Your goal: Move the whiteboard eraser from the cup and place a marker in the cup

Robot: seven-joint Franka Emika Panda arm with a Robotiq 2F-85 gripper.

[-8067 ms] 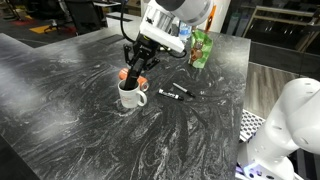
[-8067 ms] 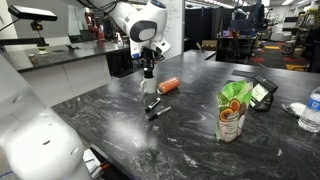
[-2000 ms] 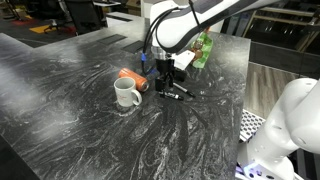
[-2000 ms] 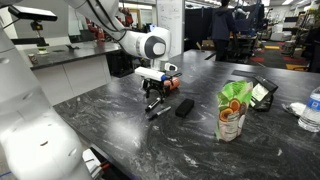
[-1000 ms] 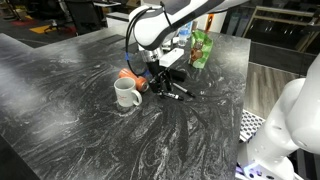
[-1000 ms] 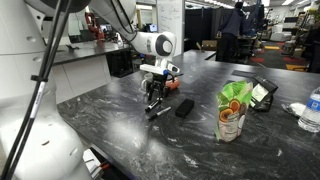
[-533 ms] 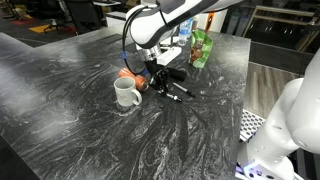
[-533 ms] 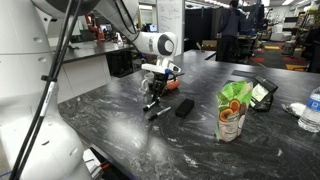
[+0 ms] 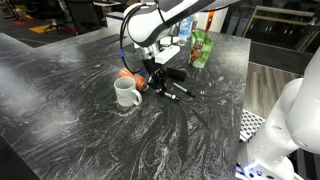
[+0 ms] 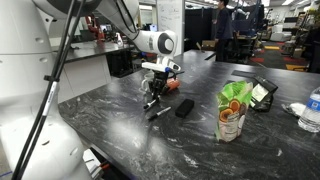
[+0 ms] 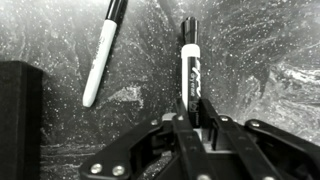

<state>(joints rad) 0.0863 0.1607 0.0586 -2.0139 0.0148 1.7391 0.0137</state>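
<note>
Gripper clamped on a marker lying on the dark table, whiteboard eraser resting nearby, white cup beyond; the marker is best lifted straight up with a firm hold, then lowered end-first inside the cup's rim

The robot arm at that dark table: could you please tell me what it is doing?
The gripper is shut on one marker lying on the table, with a second marker beside it. The black eraser is already out on the table, and the white mug stands nearby.
</note>
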